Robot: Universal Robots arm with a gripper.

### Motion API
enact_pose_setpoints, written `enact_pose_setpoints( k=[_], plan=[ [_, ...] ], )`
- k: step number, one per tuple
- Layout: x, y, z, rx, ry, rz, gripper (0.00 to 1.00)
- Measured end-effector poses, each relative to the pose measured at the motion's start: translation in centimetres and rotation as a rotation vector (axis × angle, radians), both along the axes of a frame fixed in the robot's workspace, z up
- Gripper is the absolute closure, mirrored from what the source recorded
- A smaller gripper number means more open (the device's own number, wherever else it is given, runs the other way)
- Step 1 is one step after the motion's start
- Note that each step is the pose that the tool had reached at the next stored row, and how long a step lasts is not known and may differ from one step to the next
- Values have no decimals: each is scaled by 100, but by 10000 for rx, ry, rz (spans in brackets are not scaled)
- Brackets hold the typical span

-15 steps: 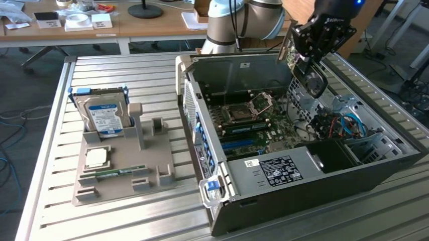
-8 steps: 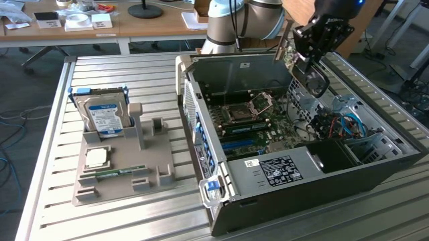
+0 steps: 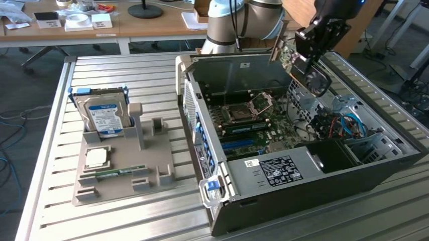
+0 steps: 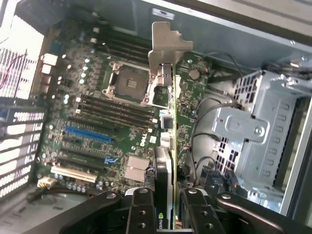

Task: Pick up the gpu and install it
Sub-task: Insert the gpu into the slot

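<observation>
The largest thing I see is the ribbed metal table (image 3: 120, 65). On it the open computer case (image 3: 322, 181) lies on its side, with the inside facing up. At the exterior view's left of the case stands a grey holder (image 3: 114, 186) with the hard drive (image 3: 104, 118) upright in it. Inside the case the motherboard (image 3: 261, 125) lies flat, with the CPU socket (image 4: 127, 84) uncovered and a grey drive cage (image 4: 258, 126) beside the board.

The gripper (image 3: 310, 47) hangs over the far part of the case, and its fingers (image 4: 141, 214) are clamped on the gpu (image 3: 316, 79). The card is in the air above the board, standing on its edge, with the black cooler on one face. In the wrist view I look along the card, and the silver bracket (image 4: 163, 48) is the end away from the fingers.

My judgement is that the pick is done and the step in hand is bringing the card over the board. The card is not yet in any slot. The seating, as I judge it, calls for the connector edge to stand parallel to one of the long expansion slots (image 4: 87, 132) and directly over it. From here the card seems to lie across these slots and not along them, so a turn of the wrist looks necessary, but I cannot tell this with certainty.
</observation>
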State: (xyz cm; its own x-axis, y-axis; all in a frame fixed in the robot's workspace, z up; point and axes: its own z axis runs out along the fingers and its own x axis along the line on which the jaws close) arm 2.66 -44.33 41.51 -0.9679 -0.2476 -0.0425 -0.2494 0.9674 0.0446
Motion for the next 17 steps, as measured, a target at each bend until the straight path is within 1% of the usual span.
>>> enact_pose_setpoints(
  k=[17],
  plan=[
    [0, 0, 0, 1, 0, 3078, 73]
  ],
)
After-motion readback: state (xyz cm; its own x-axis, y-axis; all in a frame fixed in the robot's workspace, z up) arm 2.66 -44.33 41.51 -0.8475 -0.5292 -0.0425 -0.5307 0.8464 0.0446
